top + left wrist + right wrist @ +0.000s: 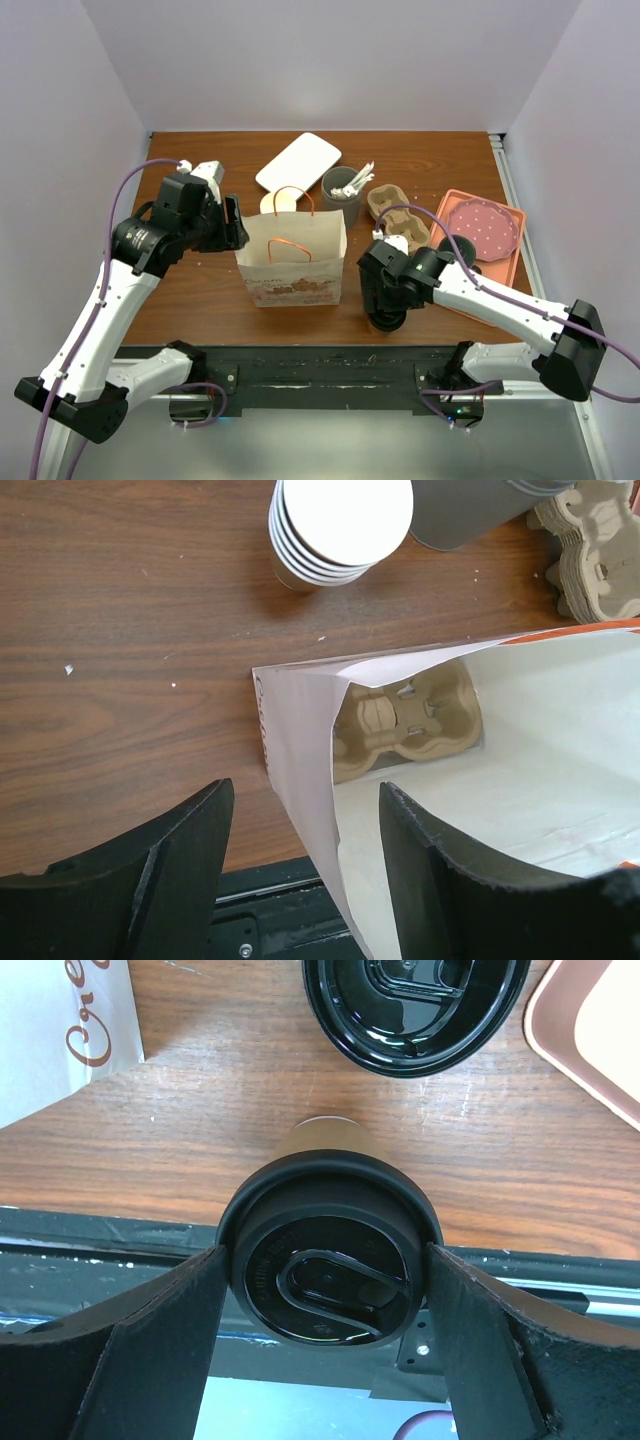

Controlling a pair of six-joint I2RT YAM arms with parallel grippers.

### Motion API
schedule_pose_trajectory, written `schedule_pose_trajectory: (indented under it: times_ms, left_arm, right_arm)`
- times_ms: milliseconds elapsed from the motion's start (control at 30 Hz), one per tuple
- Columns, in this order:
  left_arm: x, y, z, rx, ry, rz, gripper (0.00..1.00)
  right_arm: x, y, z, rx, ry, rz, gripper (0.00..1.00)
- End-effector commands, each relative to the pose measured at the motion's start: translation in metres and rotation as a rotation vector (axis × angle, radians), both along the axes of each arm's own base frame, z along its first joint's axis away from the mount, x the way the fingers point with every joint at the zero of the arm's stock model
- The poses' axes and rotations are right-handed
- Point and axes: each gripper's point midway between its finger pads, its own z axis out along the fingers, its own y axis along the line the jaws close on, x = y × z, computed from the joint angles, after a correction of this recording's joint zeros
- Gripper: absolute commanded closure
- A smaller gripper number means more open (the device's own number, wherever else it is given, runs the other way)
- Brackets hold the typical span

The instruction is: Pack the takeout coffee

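The takeout coffee, a cream cup under a round black lid, stands near the table's front edge, right of the paper bag. My right gripper is shut on it, with both fingers pressed against the lid's sides; in the top view the gripper covers most of the cup. The bag stands upright and open with a cardboard cup carrier at its bottom. My left gripper is open, its jaws straddling the bag's left wall without touching it; in the top view it is at the bag's upper left corner.
Behind the bag are a stack of lidless cream cups, a dark grey cup of white utensils, a stack of cardboard carriers and a white tray. A pink tray with a plate lies right. A loose black lid lies beyond the coffee.
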Motion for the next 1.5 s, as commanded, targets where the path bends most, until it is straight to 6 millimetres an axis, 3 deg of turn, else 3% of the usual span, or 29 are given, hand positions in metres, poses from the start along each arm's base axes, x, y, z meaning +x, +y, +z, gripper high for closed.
schedule_pose_trajectory:
  times_ms: [0,267,400,567,767,967,1000,1067,1100,1200,1267,1300,1367,1433,1467]
  left_arm:
    - [0.0,0.003,0.006,0.004,-0.021,0.012,0.35]
    - [-0.003,0.009,0.007,0.03,-0.018,0.021,0.37]
    - [-0.004,0.014,0.006,0.053,-0.019,0.031,0.38]
    - [-0.005,0.018,0.003,0.078,-0.016,0.035,0.39]
    - [-0.003,0.009,0.006,0.04,-0.034,0.0,0.41]
    - [0.0,-0.002,0.006,0.015,-0.029,-0.047,0.47]
    - [0.0,-0.003,0.006,0.011,-0.029,-0.053,0.49]
    - [0.003,-0.008,0.007,0.0,-0.04,-0.084,0.53]
    - [0.004,-0.01,0.007,0.001,-0.046,-0.096,0.56]
    - [0.009,-0.015,0.011,-0.003,-0.071,-0.137,0.65]
    - [0.013,-0.021,0.017,-0.021,-0.097,-0.158,0.74]
    - [0.013,-0.024,0.02,-0.034,-0.11,-0.171,0.87]
    - [0.012,-0.032,0.026,-0.076,-0.148,-0.206,1.0]
    - [0.007,-0.041,0.037,-0.131,-0.215,-0.265,1.0]
    - [0.005,-0.042,0.031,-0.138,-0.209,-0.267,1.0]
  right_arm:
    - [0.002,0.001,-0.001,-0.023,-0.019,-0.007,0.19]
    - [0.005,-0.002,0.009,-0.042,-0.052,0.001,0.36]
    - [0.005,-0.002,0.016,-0.043,-0.054,0.015,0.38]
    - [0.009,-0.002,0.04,-0.04,-0.081,0.039,0.38]
    - [0.019,-0.002,0.091,-0.013,-0.165,0.049,0.41]
    - [0.038,-0.003,0.162,-0.021,-0.285,0.063,0.44]
    - [0.04,-0.005,0.183,-0.002,-0.314,0.06,0.44]
    - [0.046,-0.006,0.199,-0.023,-0.349,0.09,0.45]
    - [0.048,-0.003,0.218,0.017,-0.388,0.099,0.46]
    - [0.053,0.005,0.25,0.08,-0.452,0.131,0.48]
    - [0.057,0.008,0.259,0.075,-0.474,0.169,0.49]
    - [0.058,0.008,0.269,0.088,-0.501,0.181,0.49]
    - [0.061,0.012,0.279,0.086,-0.535,0.236,0.49]
    - [0.059,0.018,0.297,0.133,-0.581,0.305,0.49]
    - [0.06,0.022,0.308,0.173,-0.616,0.317,0.49]
